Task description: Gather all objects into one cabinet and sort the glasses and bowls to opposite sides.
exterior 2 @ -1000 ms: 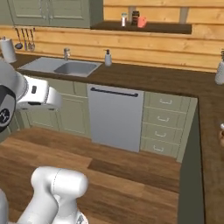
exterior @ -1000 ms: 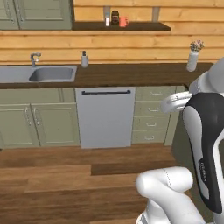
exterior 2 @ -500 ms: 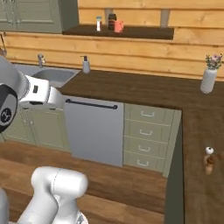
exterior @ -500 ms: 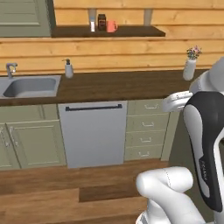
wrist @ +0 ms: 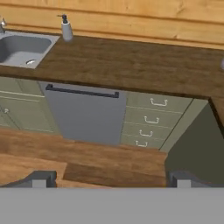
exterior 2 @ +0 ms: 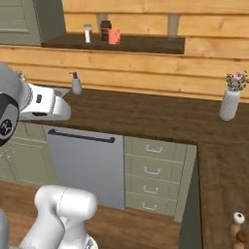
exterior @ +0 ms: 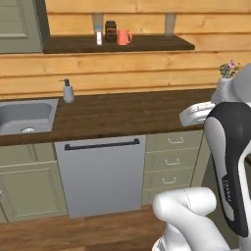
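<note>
Salmon-orange mug (exterior: pixel 124 37) stands beside dark jar (exterior: pixel 111 32).

No legible text, labels, brand names, numbers or signs. The small marking on the arm's dark forearm cover (exterior: pixel 226 184) is too blurred to read, and the dark jar (exterior: pixel 111 31) and white bottle (exterior: pixel 99 36) on the wall shelf carry nothing readable.

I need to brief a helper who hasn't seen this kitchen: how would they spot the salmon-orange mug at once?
Look at the dark wooden wall shelf on the plank wall above the counter. Three small things stand together near its middle; the salmon-orange mug with a side handle is the rightmost, beside a dark-lidded brown jar and a small white bottle.
</note>
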Tool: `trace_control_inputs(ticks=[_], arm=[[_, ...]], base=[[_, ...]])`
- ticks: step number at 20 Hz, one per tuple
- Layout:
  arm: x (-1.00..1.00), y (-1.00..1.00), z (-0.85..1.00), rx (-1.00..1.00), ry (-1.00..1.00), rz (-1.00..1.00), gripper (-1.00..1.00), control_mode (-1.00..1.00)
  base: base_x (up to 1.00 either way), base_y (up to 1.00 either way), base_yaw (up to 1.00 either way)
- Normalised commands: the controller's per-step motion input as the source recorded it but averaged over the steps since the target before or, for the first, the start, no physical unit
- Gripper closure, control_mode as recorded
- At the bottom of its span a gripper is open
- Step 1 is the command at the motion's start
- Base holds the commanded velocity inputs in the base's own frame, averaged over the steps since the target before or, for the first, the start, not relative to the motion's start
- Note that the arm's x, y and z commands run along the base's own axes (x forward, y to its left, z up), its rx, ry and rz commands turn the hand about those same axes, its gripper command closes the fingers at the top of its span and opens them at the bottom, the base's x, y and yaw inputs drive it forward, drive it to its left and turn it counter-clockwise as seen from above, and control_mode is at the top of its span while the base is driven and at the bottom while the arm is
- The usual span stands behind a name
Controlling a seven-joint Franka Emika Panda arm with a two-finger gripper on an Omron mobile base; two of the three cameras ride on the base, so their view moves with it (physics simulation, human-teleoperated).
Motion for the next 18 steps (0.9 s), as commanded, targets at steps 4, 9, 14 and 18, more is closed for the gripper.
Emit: trace_control_inputs(ticks=[4,9,14,18], arm=[[0.0,0.0,0.0,0.0,0.0,0.0,-1.0,1.0],[0.0,0.0,0.0,0.0,0.0,0.0,-1.0,1.0],[0.0,0.0,0.0,0.0,0.0,0.0,-1.0,1.0],[0.0,0.0,0.0,0.0,0.0,0.0,-1.0,1.0]], base=[[0.75,-0.11,-0.1],[0.67,-0.02,-0.09],[0.65,-0.04,-0.06],[0.66,-0.04,-0.02]])
